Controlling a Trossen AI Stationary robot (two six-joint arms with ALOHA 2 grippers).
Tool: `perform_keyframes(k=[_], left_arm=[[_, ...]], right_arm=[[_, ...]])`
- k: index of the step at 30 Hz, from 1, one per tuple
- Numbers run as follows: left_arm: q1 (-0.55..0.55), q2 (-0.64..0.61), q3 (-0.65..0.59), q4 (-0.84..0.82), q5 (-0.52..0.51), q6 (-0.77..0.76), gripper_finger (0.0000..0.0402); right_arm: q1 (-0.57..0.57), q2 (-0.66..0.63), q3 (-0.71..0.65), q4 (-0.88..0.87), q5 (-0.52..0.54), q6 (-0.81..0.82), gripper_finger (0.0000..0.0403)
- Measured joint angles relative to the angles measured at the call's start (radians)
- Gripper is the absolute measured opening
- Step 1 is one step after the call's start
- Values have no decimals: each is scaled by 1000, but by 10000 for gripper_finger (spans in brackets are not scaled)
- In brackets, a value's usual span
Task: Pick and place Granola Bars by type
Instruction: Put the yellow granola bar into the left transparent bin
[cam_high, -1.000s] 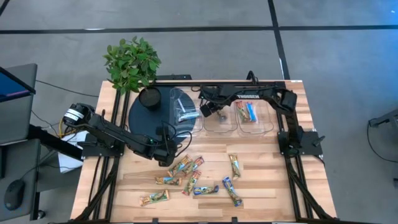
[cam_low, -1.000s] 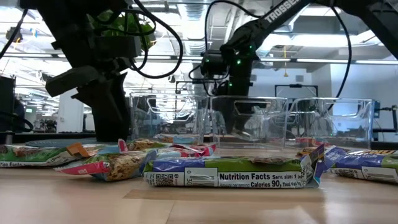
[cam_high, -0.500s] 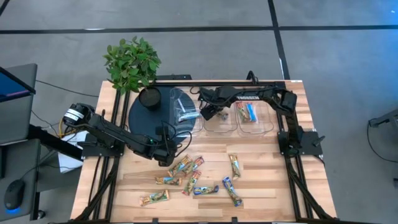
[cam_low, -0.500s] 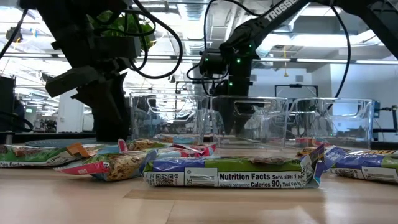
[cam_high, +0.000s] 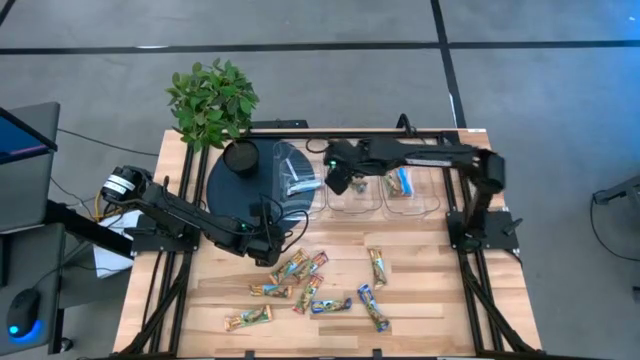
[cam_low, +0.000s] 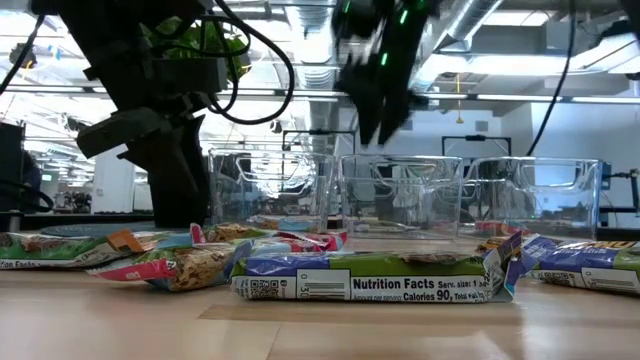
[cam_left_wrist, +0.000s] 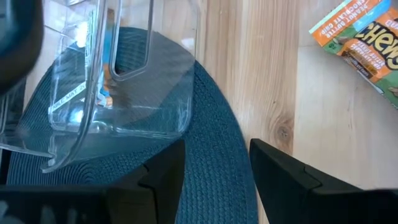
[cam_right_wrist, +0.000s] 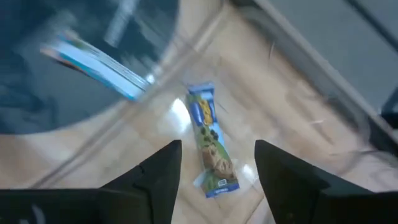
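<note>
Granola bars (cam_high: 300, 272) lie loose on the wood in front of the bins, some overlapping; in the low view a blue one (cam_low: 370, 278) lies nearest. Three clear bins (cam_high: 355, 190) stand in a row at the far side. The right bin holds red and blue bars (cam_high: 400, 182), and the left bin holds a blue bar (cam_right_wrist: 93, 62). My right gripper (cam_high: 337, 180) (cam_right_wrist: 217, 168) hangs open above the middle bin, over a blue bar (cam_right_wrist: 211, 146) lying flat below it. My left gripper (cam_high: 272, 248) (cam_left_wrist: 217, 180) is open and empty, low over the dark mat's edge beside the left bin (cam_left_wrist: 118, 93).
A round dark mat (cam_high: 240, 195) lies under the left bin, with a black pot (cam_high: 240, 157) and a green plant (cam_high: 212, 100) behind it. Bare wood shows along the table's near edge (cam_high: 430, 320) and to the right of the loose bars.
My right gripper has risen from inside the middle bin to well above the bin rims, moving fast enough to blur, while its arm's elbow has swung toward the table's right edge. The loose bars have stayed in place.
</note>
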Motion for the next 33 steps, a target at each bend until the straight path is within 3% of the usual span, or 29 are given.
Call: perform_keyframes(k=[6,12,19,24,33], left_arm=[[0,0,0,25,13,21,176],[0,0,0,127,101,85,176],[0,0,0,222,221,94,176],[0,0,0,232,245,41,176],[-31,0,0,233,242,-56,176]], right_arm=[[162,-187,2,-74,92,0,186],[440,-273,2,-213,303,33,180],[796,-234,0,-454,564,253,179],[996,-167,-2,-603,686,494,173],[1190,-48,-127,-572,790,603,161]])
